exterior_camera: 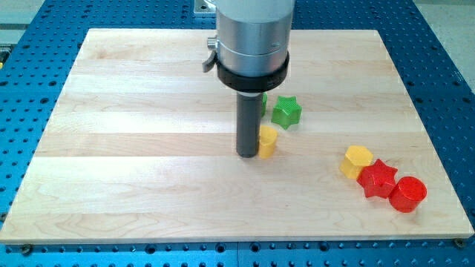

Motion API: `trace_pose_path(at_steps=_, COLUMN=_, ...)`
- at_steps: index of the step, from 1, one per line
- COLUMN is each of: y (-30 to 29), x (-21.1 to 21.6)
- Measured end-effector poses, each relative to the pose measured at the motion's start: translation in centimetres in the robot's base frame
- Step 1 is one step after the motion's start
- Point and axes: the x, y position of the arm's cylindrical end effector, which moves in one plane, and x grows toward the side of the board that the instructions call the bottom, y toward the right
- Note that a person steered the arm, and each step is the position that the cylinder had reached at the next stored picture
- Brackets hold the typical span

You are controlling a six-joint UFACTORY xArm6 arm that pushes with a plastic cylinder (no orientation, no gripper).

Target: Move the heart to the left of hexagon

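My tip [246, 154] rests on the wooden board [133, 148] near its middle. A small yellow block [268, 141], probably the heart, touches the tip's right side and is partly hidden by the rod. A yellow hexagon-like block [357, 160] lies well to the view's right of it. The heart stands to the view's left of the hexagon, with a wide gap between them.
A green star [286, 111] lies just above and right of the yellow heart. A second green block [263, 102] shows as a sliver behind the rod. A red star [377, 178] touches the hexagon's lower right, and a red cylinder [407, 193] sits beside the star.
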Motion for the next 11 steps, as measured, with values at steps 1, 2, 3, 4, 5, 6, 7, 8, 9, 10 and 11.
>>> trace_pose_path(at_steps=1, y=5.6, x=0.5)
trace_pose_path(at_steps=2, y=1.7, x=0.3)
trace_pose_path(at_steps=3, y=0.1, x=0.1)
trace_pose_path(at_steps=4, y=-0.2, x=-0.5)
trace_pose_path(at_steps=5, y=-1.6, x=-4.1)
trace_pose_path(at_steps=6, y=-1.4, x=-5.3)
trace_pose_path(at_steps=7, y=0.6, x=-5.1)
trace_pose_path(at_steps=8, y=5.6, x=-3.5)
trace_pose_path(at_steps=9, y=11.7, x=-1.8)
trace_pose_path(at_steps=10, y=11.7, x=-1.2)
trace_pose_path(at_steps=11, y=8.5, x=-4.6)
